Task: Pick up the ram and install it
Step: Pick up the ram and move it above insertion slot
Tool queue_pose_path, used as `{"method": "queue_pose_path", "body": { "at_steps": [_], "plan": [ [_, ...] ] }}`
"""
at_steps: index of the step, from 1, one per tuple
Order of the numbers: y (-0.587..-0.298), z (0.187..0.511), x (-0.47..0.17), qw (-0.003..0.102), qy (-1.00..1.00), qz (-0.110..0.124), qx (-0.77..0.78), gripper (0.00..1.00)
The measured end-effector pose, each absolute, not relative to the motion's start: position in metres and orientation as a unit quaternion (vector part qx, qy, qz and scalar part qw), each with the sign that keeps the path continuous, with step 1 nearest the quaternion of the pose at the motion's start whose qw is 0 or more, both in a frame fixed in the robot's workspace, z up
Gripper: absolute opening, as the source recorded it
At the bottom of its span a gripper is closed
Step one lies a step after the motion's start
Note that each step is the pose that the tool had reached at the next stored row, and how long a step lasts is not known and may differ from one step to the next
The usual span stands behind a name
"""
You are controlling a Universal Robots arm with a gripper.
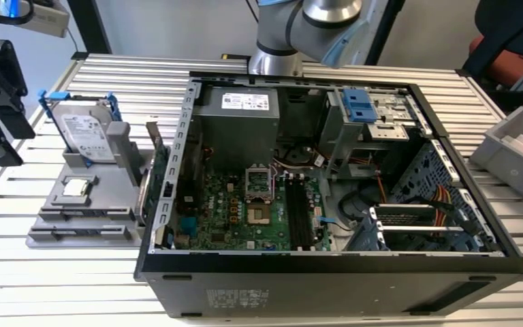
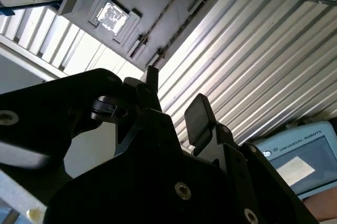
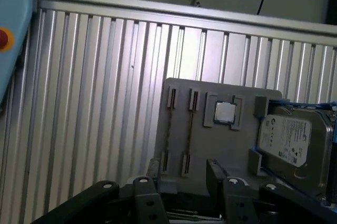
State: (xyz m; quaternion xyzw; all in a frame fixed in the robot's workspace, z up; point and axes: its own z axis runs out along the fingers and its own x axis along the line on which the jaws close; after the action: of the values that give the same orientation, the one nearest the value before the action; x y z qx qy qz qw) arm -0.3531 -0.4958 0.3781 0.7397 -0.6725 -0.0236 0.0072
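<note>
The thin dark ram stick (image 3: pixel 189 129), judged light, stiff and fragile, is seated on edge in the grey holder (image 1: pixel 52 235) at nine o'clock of the black computer case (image 1: pixel 334 286) in the exterior view, and is best pinched mid-length by the spread, empty fingers (image 3: pixel 215 174).

In the exterior view, the case (image 1: pixel 334 286) is lying open on the table (image 1: pixel 107 75). The holder (image 1: pixel 52 235) is sitting just to the left of the case. The card (image 1: pixel 159 184) is standing between the holder and the case's wall. On the holder, the drive (image 1: pixel 89 136) is standing level with the case's back half. The chip (image 1: pixel 78 187) is lying level with its middle. In the first wrist view, the ram (image 3: pixel 190 129) is lying in a holder slot beside the chip. The board (image 1: pixel 234 211) is lying inside the case. The bin (image 1: pixel 516 153) is sitting to the case's right. The arm (image 1: pixel 289 27) is standing behind the case.
</note>
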Motion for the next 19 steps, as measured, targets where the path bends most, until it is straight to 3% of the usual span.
{"method": "queue_pose_path", "body": {
  "at_steps": [19],
  "plan": [
    [-0.4924, 0.3702, -0.3531, 0.0, -0.686, -0.013, 0.727, 1.0]
  ]
}}
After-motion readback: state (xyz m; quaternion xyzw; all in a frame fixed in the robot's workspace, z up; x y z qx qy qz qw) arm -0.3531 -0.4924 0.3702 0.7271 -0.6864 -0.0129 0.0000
